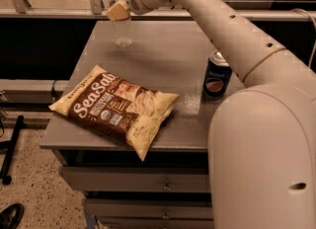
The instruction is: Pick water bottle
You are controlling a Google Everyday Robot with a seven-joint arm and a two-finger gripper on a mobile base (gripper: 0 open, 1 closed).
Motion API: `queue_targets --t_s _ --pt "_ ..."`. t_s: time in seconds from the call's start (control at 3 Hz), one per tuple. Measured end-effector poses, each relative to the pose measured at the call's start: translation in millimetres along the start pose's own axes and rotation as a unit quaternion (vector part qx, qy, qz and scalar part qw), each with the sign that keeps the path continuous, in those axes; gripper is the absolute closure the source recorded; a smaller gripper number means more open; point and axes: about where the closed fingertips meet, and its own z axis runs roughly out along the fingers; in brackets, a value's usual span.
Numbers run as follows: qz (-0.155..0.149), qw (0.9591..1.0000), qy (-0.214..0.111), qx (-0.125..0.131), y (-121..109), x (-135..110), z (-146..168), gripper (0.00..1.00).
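Observation:
The water bottle (122, 31) is clear plastic with a white cap. It stands upright at the far left of the grey table (168, 45). My gripper (117, 12) is at the bottle's upper part, reaching in from the right at the end of the white arm (222, 25). The bottle's base rests on the table.
A dark blue Pepsi can (217, 75) stands at the table's right side, close to the arm. A brown and cream SeaSalt chip bag (116, 107) lies at the front left, overhanging the edge. Drawers (148, 178) are below. A rail runs behind the table.

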Motion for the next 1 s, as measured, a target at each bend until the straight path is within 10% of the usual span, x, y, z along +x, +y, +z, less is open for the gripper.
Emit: queue_targets --t_s 0.33,1.0 --pt "-0.011 0.9995 -0.029 -0.001 -7.2 -17.0 -29.0 0.99" --pt "-0.014 0.9969 -0.077 -0.002 -32.6 -24.0 -132.3 1.00"
